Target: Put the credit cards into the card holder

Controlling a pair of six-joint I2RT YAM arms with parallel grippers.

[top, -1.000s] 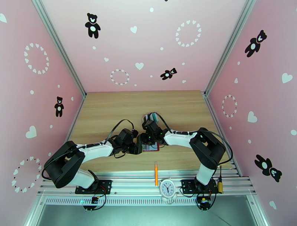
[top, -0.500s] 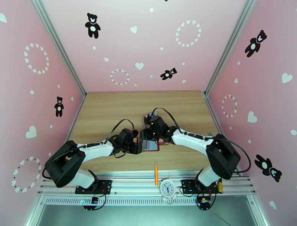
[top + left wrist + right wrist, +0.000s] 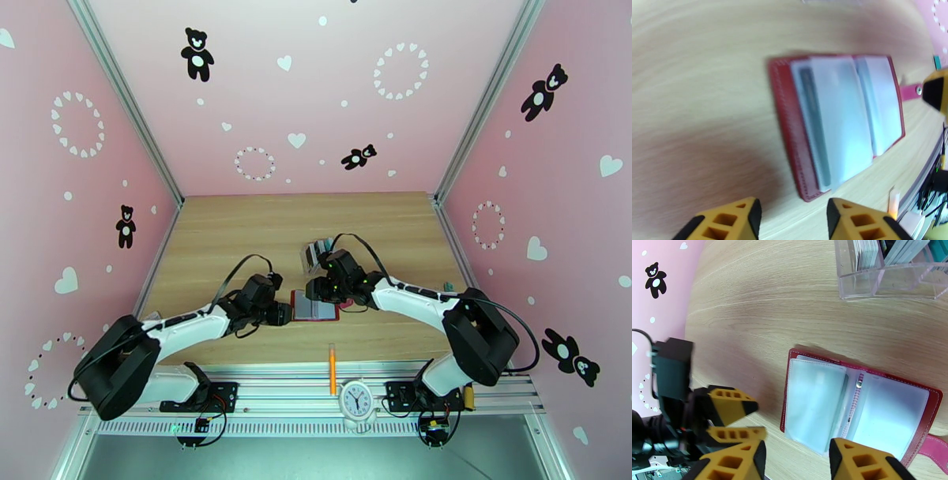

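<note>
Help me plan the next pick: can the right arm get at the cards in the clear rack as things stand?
Probably yes. The right gripper hangs open and empty above the card holder. The clear rack stands just beyond it, the cards standing in it uncovered, with nothing between.

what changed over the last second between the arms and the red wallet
The left gripper drew back leftward, off the left edge of the card holder; its jaws stand apart, empty. The right arm's elbow swung out to the right; the right gripper hovers open by the holder's far edge. The holder stayed open in place; the clear card rack and orange pen did not move.
</note>
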